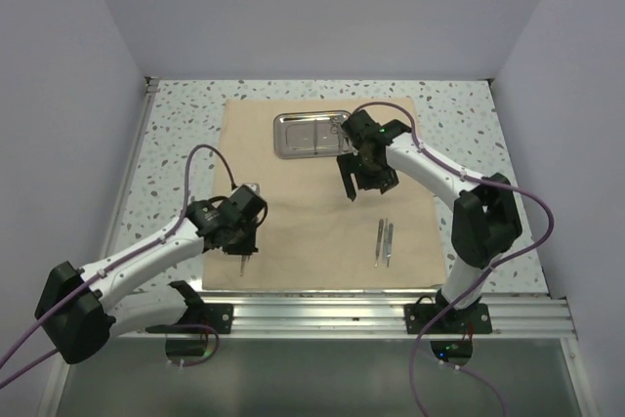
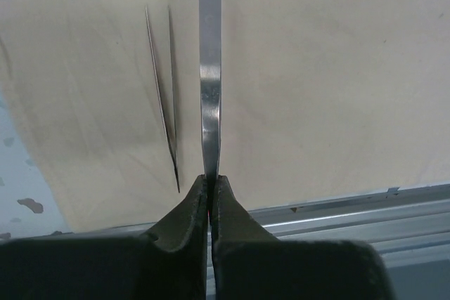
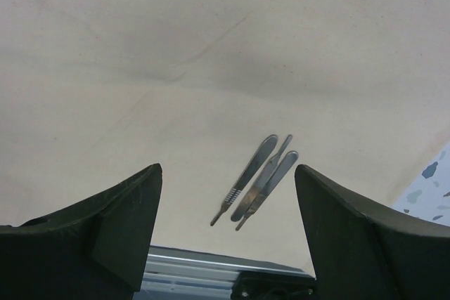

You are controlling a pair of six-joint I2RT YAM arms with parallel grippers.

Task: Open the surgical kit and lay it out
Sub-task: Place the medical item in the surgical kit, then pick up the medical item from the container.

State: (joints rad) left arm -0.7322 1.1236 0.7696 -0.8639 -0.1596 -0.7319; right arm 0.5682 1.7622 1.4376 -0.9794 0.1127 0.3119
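The beige cloth wrap [image 1: 322, 212] lies spread flat on the table. The steel tray [image 1: 293, 136] sits at its far edge. My left gripper [image 1: 244, 249] is low over the cloth's near left part. In the left wrist view it [image 2: 210, 177] is shut on a flat silver instrument [image 2: 209, 68]. Thin pointed tweezers [image 2: 163, 89] lie on the cloth just left of it. My right gripper [image 1: 363, 183] hangs open and empty above the cloth, near the tray. Three slim silver instruments [image 3: 259, 180] lie together below it, also in the top view [image 1: 384, 241].
The speckled tabletop [image 1: 186, 134] shows around the cloth. A metal rail [image 1: 391, 314] runs along the near edge, just past the cloth's hem. White walls [image 1: 78, 95] close in the left, right and back sides.
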